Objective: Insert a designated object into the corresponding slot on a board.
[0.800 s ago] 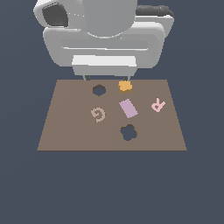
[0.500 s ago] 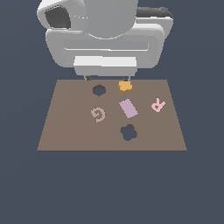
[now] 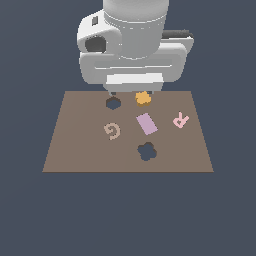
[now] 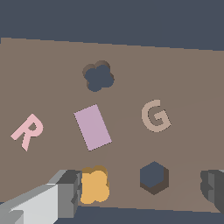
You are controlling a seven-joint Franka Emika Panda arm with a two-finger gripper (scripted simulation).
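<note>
Between open tool (image 4: 144, 192) fingers: orange piece (image 4: 94, 185) off-centre, beside one finger. Arm has dropped lower; grasp not made, clover slot (image 4: 99, 76) empty.

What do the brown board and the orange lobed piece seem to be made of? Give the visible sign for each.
Board: matte, uniform brown with no grain or shine, perhaps painted wood or plastic; the render leaves it open. Orange piece: flat, even colour without gloss, likely plastic or painted wood.

Lilac rectangle (image 3: 146, 123) between piece (image 3: 143, 98) and slot (image 3: 146, 151)
</note>
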